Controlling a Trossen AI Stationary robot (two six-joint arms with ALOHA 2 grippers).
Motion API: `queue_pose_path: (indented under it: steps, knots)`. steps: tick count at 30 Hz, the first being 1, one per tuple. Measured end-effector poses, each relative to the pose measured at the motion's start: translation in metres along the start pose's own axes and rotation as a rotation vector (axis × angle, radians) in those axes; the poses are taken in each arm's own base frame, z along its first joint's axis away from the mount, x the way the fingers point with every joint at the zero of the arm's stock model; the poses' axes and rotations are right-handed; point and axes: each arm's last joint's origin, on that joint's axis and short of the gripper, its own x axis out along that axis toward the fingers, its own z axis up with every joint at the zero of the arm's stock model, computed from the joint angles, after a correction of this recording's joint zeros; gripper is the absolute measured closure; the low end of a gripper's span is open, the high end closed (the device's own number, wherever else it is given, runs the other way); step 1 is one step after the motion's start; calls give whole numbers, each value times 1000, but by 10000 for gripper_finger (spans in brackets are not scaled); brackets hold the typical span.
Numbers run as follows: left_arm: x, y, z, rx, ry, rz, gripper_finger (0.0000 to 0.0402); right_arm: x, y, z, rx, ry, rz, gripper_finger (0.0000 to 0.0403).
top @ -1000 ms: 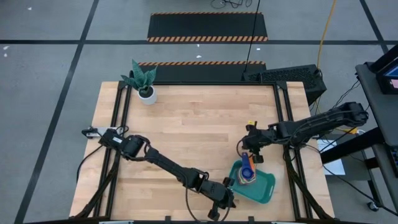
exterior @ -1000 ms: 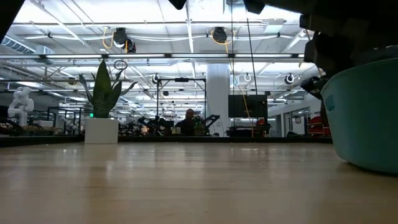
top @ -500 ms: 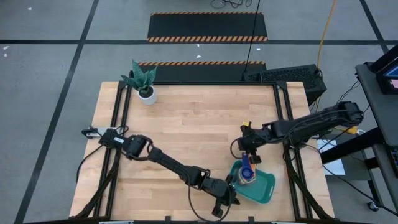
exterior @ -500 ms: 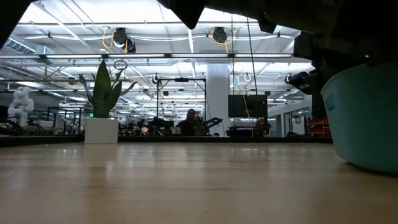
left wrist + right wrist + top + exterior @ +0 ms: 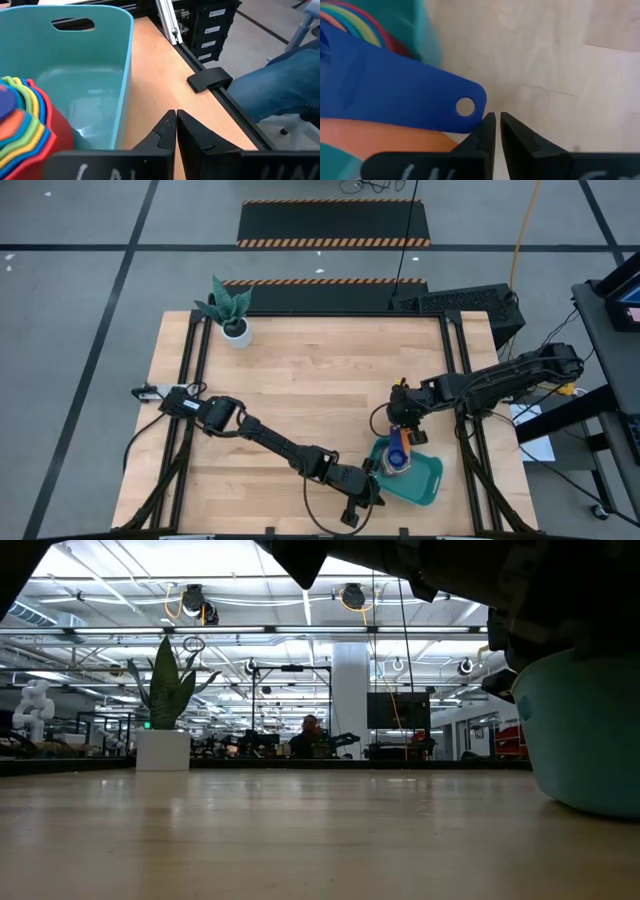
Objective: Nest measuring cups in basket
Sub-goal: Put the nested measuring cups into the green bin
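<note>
The teal basket (image 5: 425,482) (image 5: 585,730) stands near the table's near right corner. Inside it the measuring cups (image 5: 398,458) (image 5: 25,117) sit nested in a stack against its left end. The stack's blue handle (image 5: 395,95) and orange handle (image 5: 380,136) reach out over the basket's far rim. My right gripper (image 5: 405,426) (image 5: 494,119) hangs shut just beyond the blue handle's holed end, pointing steeply down. My left gripper (image 5: 372,496) (image 5: 176,116) is shut and low over the table, a short gap off the basket's near wall (image 5: 125,90). My right gripper's shut fingertips (image 5: 487,122) stand right at the rounded end of the blue handle (image 5: 475,107). I cannot tell whether they touch it.
A white plant pot (image 5: 236,330) (image 5: 163,748) stands at the far left corner. Bare wood fills the table's middle. The table's black frame rail (image 5: 210,80) runs close to my left gripper, and a person's leg in jeans (image 5: 280,85) shows just past it.
My right gripper has tipped more steeply downward above the handles, staying shut. My left gripper has crept a little toward the basket along the table's near edge, also shut. The basket and the stack have not moved.
</note>
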Motion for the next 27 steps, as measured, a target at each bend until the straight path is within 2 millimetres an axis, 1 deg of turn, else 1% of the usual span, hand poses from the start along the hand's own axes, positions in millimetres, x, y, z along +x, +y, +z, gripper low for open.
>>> queue_pose_path:
  steps: [3, 6, 9, 12, 16, 19, 23, 27]
  knots:
    - [0, 1, 0, 0, 0, 7, 391, -1, 2, -1, 26, 8, 56, 383]
    - [0, 1, 0, 0, -1, 10, 398, -1, 2, -3, 63, 28, 55, 383]
    - [0, 1, 0, -1, -3, 10, 392, -3, 0, -2, 76, 32, 2, 383]
    - [0, 1, 1, -1, -10, 10, 383, -7, -2, 5, 73, 5, -70, 383]
    - [0, 1, 1, -3, -15, 10, 391, -14, -3, 16, 64, -51, -124, 383]
    - [0, 2, 2, -4, -15, 11, 398, -17, -3, 23, 40, -96, -121, 383]
    - [0, 1, 2, -4, -15, 10, 389, -17, -1, 24, -16, -109, -69, 383]
    - [0, 1, 2, -3, -16, 10, 390, -17, 0, 26, -22, -130, -45, 383]
